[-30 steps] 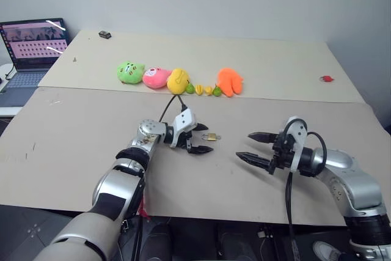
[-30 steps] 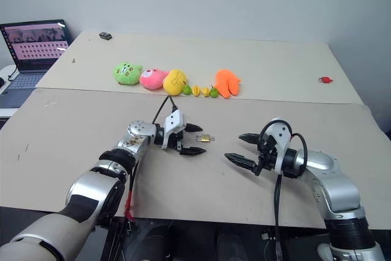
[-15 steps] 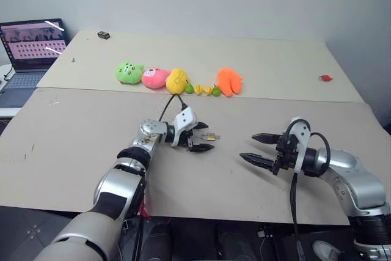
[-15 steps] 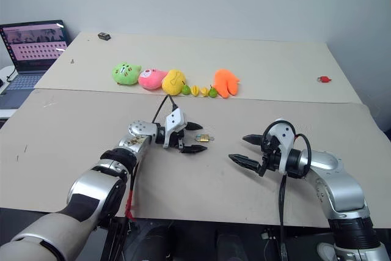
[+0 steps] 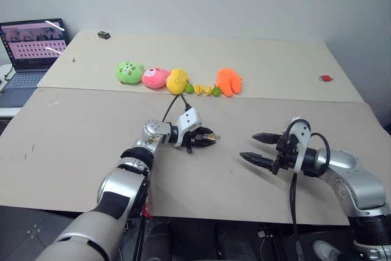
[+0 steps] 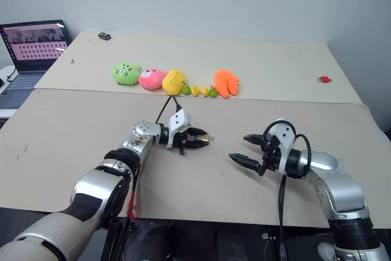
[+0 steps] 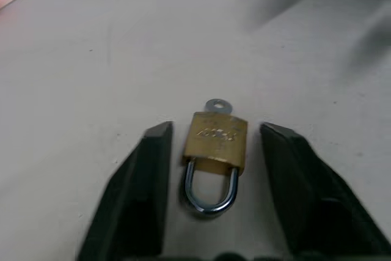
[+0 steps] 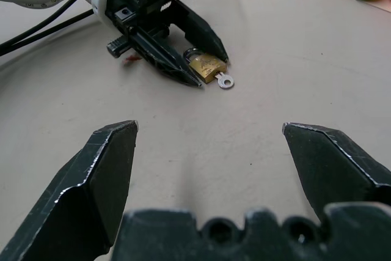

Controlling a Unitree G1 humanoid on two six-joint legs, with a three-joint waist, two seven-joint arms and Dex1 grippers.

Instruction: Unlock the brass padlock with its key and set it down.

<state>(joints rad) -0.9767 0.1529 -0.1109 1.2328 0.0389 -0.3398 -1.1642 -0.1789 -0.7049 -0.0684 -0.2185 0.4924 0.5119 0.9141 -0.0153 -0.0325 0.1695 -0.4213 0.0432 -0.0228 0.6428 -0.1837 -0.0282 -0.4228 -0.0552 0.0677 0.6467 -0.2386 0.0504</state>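
We see our left arm stretched forward, its left pincer (image 7: 214, 151) low on the table with the two black fingers (image 7: 146, 194) narrowed but still apart. Our right arm bends inward, its right pincer (image 5: 261, 147) spread wide, pointing toward the left pincer.

We are looking along our left gripper (image 7: 211, 169) at the brass padlock (image 7: 215, 145), which is lying flat on the pale surface (image 7: 91, 59). The two black fingers (image 7: 143, 194) are standing on either side of the gold body, with a narrow gap showing on each side, so they are not touching it. The silvery shackle loop (image 7: 211, 195) is pointing back toward us, between the fingers. The round silver head of the key (image 7: 215, 106) is sticking out from the far end of the lock body.
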